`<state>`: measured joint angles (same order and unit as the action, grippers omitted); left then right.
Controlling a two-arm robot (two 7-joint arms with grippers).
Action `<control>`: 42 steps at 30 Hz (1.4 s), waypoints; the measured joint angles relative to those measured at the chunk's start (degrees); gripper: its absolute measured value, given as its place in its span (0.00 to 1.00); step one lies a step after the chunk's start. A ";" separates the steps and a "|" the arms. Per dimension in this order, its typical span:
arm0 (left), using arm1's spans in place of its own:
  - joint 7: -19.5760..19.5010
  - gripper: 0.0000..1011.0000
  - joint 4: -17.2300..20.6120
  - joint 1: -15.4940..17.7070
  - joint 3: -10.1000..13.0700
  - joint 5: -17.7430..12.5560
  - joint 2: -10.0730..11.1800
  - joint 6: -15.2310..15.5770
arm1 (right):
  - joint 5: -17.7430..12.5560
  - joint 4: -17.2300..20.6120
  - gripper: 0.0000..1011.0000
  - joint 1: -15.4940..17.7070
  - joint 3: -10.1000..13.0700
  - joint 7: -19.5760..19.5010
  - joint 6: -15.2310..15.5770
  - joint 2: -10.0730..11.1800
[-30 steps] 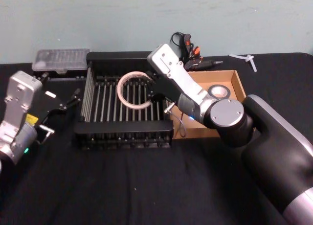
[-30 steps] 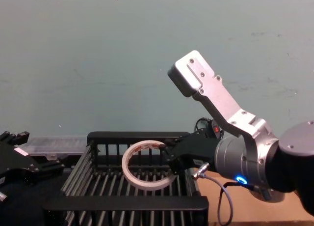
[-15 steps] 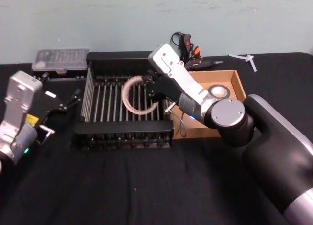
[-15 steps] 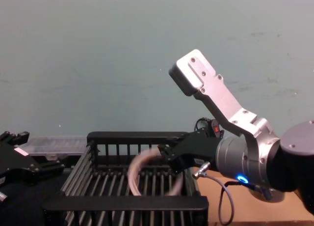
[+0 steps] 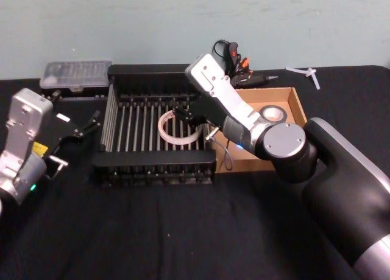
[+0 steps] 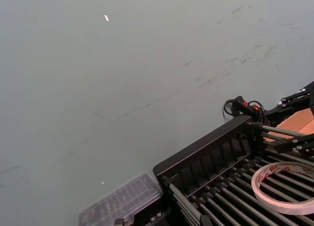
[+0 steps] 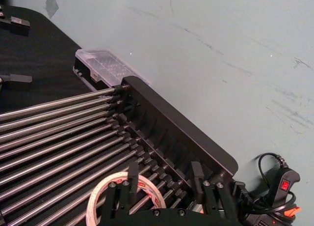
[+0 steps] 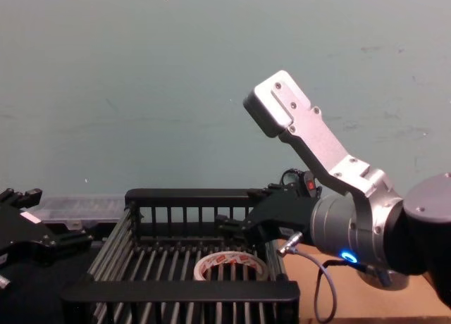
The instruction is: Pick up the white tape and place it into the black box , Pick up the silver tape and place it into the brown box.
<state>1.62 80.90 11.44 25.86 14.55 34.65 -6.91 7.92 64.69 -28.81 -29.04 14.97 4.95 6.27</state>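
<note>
dropped, white tape (image 5: pixel 178 126) lies flat in black box (image 5: pixel 155 169) (right gripper (image 5: pixel 186 114) jaws spread).

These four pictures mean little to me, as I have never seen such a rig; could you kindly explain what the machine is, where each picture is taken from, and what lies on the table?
It is a robot with two arms, each ending in a gripper. One camera looks down from its head, one looks across from its chest, and one sits on each wrist.

On the black table stand a black box with barred sides and a brown box beside it. The white tape lies flat on the bars inside the black box. The silver tape lies in the brown box.

The right gripper hangs open just above the white tape, holding nothing. The left gripper is parked at the left of the black box, also open.

A clear plastic case lies behind.
</note>
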 joint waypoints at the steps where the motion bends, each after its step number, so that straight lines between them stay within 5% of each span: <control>1: 0.00 0.99 0.00 -0.01 0.00 0.00 0.00 0.00 | 0.00 0.00 0.67 0.00 0.00 0.00 0.00 0.00; 14: 0.00 0.99 0.00 -0.01 0.00 0.00 0.00 0.00 | -0.05 0.04 0.99 0.00 0.00 0.00 0.01 0.00; 26: 0.00 0.99 0.00 -0.01 0.00 0.00 0.00 0.00 | 0.01 3.90 0.99 2.07 1.72 0.19 0.12 0.61; 33: 0.00 0.99 0.00 0.00 0.00 0.00 0.00 0.00 | 0.26 9.57 0.99 5.14 3.98 -0.83 1.11 2.28; 42: 0.00 0.99 0.00 -0.01 0.00 0.00 0.00 0.00 | 0.64 19.20 0.99 12.14 9.68 -3.95 3.56 5.55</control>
<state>1.62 80.90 11.43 25.86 14.55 34.65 -6.91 8.56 83.89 -16.67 -19.36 11.02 8.51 11.81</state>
